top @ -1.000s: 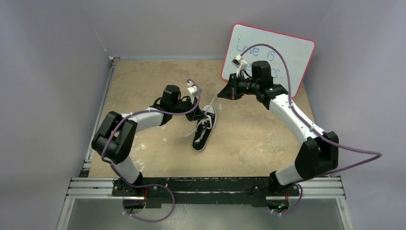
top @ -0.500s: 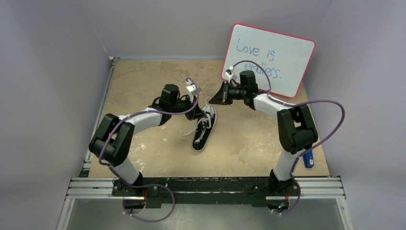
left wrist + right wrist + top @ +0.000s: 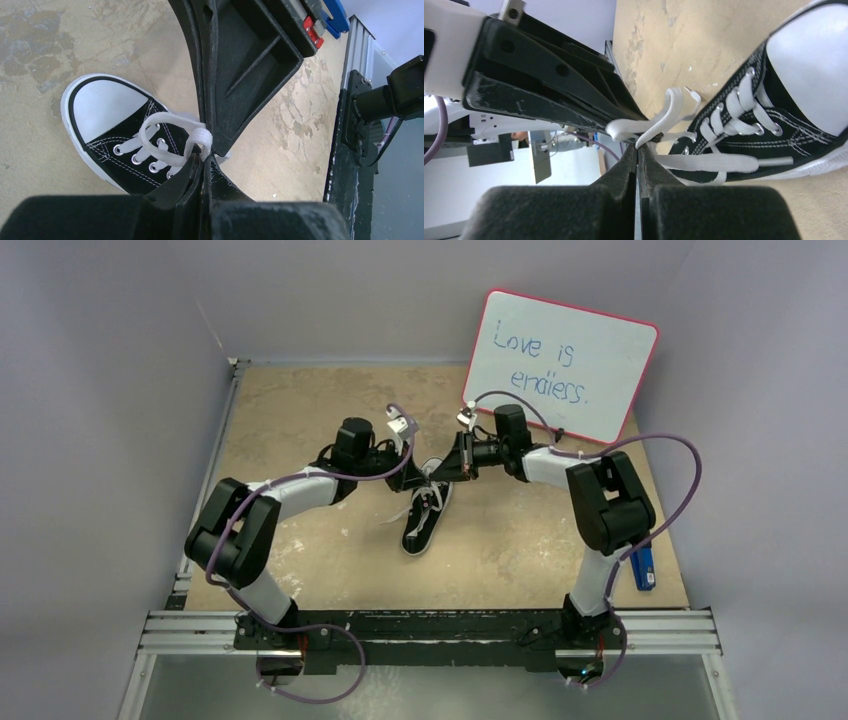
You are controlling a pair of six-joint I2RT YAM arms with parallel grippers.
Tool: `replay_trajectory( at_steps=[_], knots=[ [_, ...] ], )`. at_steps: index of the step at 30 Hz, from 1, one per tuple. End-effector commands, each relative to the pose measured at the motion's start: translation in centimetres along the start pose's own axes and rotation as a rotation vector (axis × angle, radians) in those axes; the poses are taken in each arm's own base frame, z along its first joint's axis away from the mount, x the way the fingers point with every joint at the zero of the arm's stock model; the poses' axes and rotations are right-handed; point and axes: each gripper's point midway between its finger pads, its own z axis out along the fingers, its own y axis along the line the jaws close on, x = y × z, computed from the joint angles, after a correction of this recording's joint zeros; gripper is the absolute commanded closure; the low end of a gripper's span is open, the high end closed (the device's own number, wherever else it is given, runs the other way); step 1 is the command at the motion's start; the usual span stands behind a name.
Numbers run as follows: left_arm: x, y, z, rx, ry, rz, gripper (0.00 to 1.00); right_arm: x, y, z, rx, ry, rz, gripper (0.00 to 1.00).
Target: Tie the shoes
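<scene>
The small black shoe [image 3: 424,516] with a white toe cap lies mid-table, toe toward the back. My left gripper [image 3: 413,478] and right gripper [image 3: 441,472] meet tip to tip just above its far end. In the left wrist view the left gripper [image 3: 204,156] is shut on a white lace loop [image 3: 167,120] that rises from the shoe [image 3: 115,145], with the right gripper's fingers [image 3: 240,75] close against it. In the right wrist view the right gripper [image 3: 638,148] is shut on a lace strand [image 3: 659,122] beside the shoe [image 3: 784,115], touching the left fingers [image 3: 549,95].
A whiteboard [image 3: 565,360] with a red rim and handwriting leans at the back right of the table. A small blue object [image 3: 643,568] lies near the table's right front edge. A loose lace end [image 3: 719,162] lies across the shoe's side.
The right arm has swung in from beside the whiteboard, bringing its gripper left and down to the left gripper over the shoe. The left arm has barely moved.
</scene>
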Motion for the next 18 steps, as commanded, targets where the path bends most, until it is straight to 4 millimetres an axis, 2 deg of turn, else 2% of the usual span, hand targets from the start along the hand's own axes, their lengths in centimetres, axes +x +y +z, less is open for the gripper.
replay_trajectory(
  at_steps=[1,4,6,10,15,18],
  knots=[
    [-2.9,-0.7,-0.8,-0.001,-0.086,0.066,1.00,2.5,0.1,0.1,-0.076,0.110,0.060,1.00],
    [-3.0,-0.9,-0.7,0.013,-0.095,0.057,1.00,3.4,-0.7,0.0,-0.045,0.120,0.074,1.00],
    [-2.9,-1.0,-0.8,0.015,-0.092,0.055,1.00,3.1,-1.1,-0.1,-0.025,0.101,0.066,1.00],
    [-2.2,-1.1,-1.2,0.009,-0.072,0.058,1.00,0.8,-1.5,-0.4,-0.002,0.018,0.046,1.00],
    [-2.0,-1.4,-1.4,0.015,-0.065,0.057,1.00,-2.5,-1.9,-2.1,0.027,-0.077,0.011,1.00],
    [-2.1,-1.6,-1.4,0.022,-0.067,0.059,1.00,-3.6,-3.1,-1.6,0.062,-0.077,-0.028,1.00]
  ],
)
